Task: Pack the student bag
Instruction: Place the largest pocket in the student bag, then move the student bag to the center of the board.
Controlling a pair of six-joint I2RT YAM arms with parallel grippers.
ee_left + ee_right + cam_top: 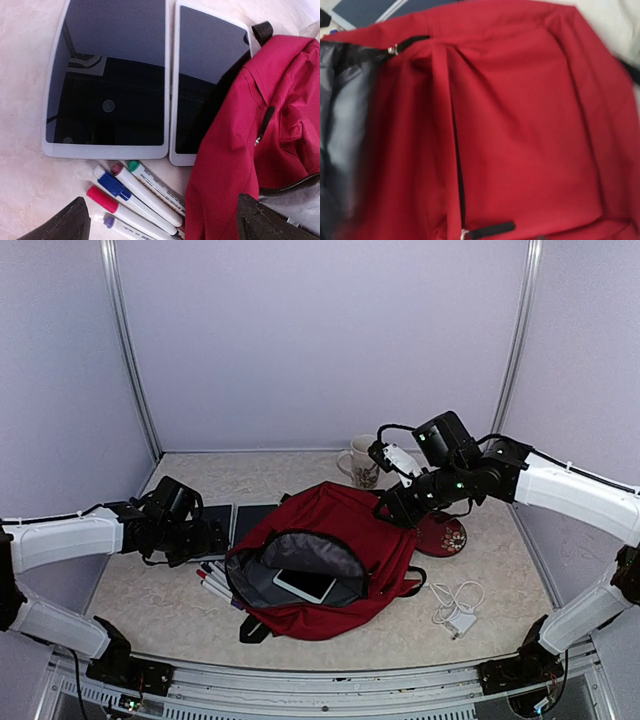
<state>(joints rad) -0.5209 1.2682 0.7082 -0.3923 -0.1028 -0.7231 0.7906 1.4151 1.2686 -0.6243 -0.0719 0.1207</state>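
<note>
At centre, bag (345,512) diagonal, mouth seemingly near-left.

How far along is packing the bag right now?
Done: one white-framed tablet lies inside the open dark red fabric backpack. In hand: nothing visibly held; the open left gripper hovers over two dark-screened tablets and the coloured markers. Left: those, perhaps the white charger with cable too.
</note>
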